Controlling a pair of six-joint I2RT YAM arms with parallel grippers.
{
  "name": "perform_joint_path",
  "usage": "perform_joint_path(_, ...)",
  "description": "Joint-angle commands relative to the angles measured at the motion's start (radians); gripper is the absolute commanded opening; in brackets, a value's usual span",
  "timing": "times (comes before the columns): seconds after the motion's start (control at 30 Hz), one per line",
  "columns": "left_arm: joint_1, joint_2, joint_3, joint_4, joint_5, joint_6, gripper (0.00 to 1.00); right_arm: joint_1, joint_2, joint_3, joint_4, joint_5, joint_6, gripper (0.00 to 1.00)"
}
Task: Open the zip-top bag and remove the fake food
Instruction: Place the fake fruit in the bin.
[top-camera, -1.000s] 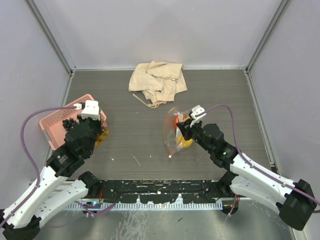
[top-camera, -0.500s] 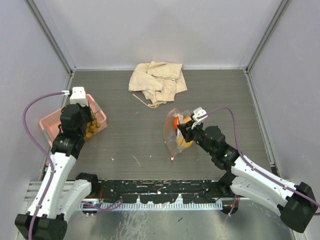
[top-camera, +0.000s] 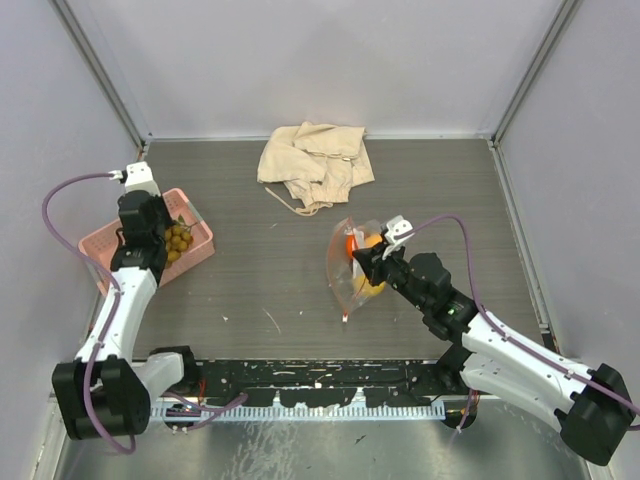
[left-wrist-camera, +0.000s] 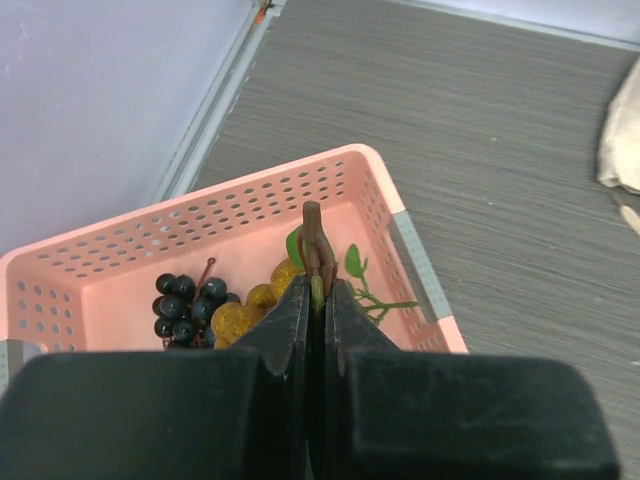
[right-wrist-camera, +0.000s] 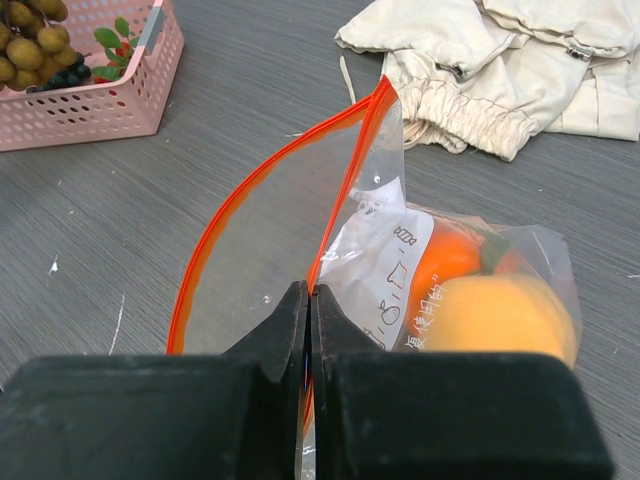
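With our right gripper (right-wrist-camera: 309, 292) pinching the zip-top bag (right-wrist-camera: 270, 250), our left gripper (left-wrist-camera: 318, 288) grips the berry cluster (left-wrist-camera: 232, 320), basket (left-wrist-camera: 200, 205) below: we should release next.

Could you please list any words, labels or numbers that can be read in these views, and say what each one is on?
Dark printing on a white patch of the zip-top bag: some characters are there, but tilted and too blurred to read.
Pink basket: no text.
Beige cloth: no readable text.
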Motion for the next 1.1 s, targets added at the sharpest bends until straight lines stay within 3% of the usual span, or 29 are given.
perform_joint_path(0.0,0.029,0.055,0.045,0.122,-0.085,-0.03,0.0,0.002,0.009,-0.003,0.075,-0.02,0.014,0.01)
perform_joint_path(0.23,0.047,0.114,0.062,0.135,-0.203,-0.097,0.01,0.001,0.002,-0.01,0.078,-0.024,0.015,0.01)
perform_joint_path(0.4,0.047,0.168,0.101,0.065,-0.362,-0.22,0.19,0.001,0.0,-0.015,0.078,-0.026,0.017,0.01)
perform_joint_path(0.47,0.047,0.184,0.116,0.024,-0.424,-0.273,0.41,0.0,-0.002,-0.015,0.077,-0.026,0.017,0.01)
perform_joint_path(0.6,0.047,0.199,0.135,-0.037,-0.494,-0.329,0.99,0.001,-0.008,-0.017,0.075,-0.026,0.017,0.01)
perform_joint_path(0.9,0.047,0.132,0.151,-0.119,-0.433,-0.419,0.98,0.0,-0.008,-0.02,0.07,-0.024,0.017,0.01)
perform_joint_path(1.07,0.047,0.05,0.119,-0.132,-0.282,-0.479,0.98,0.0,-0.01,-0.02,0.068,-0.021,0.019,0.01)
